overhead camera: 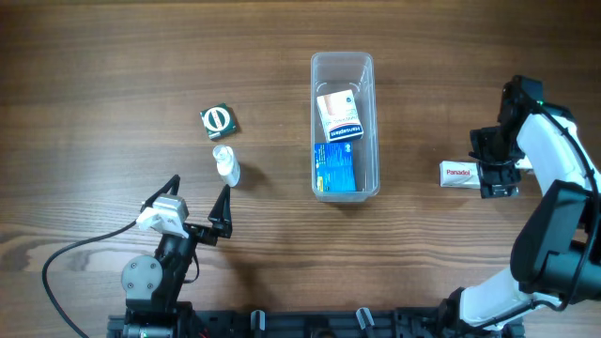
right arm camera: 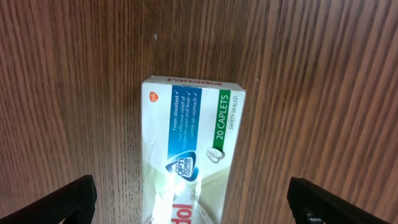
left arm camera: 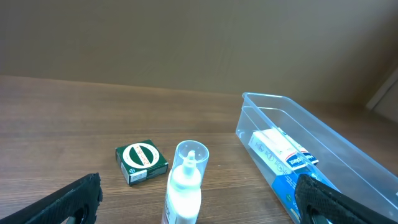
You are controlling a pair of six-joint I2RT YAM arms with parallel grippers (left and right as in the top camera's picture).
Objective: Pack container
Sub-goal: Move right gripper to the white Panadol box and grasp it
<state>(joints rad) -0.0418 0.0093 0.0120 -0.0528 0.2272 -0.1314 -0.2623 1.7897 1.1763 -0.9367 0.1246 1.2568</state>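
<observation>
we reckon the container (overhead camera: 315, 113) in the middle of the desk is light, stiff, slick, best pinched on a long wall; left hand (overhead camera: 199, 192), right hand (overhead camera: 496, 169) both apart.

The container (overhead camera: 316, 113) stands mid-table (overhead camera: 113, 66), its long side running away from the arms. Two boxes lie in it: the near box (overhead camera: 333, 169) at the end closest to the arms, and the far box (overhead camera: 339, 116) right behind it, about halfway along. Well off to the left sits a small box (overhead camera: 218, 119), with a bottle (overhead camera: 225, 164) just in front of it. Right of the container, apart from it and level with its near end, a lone box (overhead camera: 458, 174) lies on the table.
</observation>
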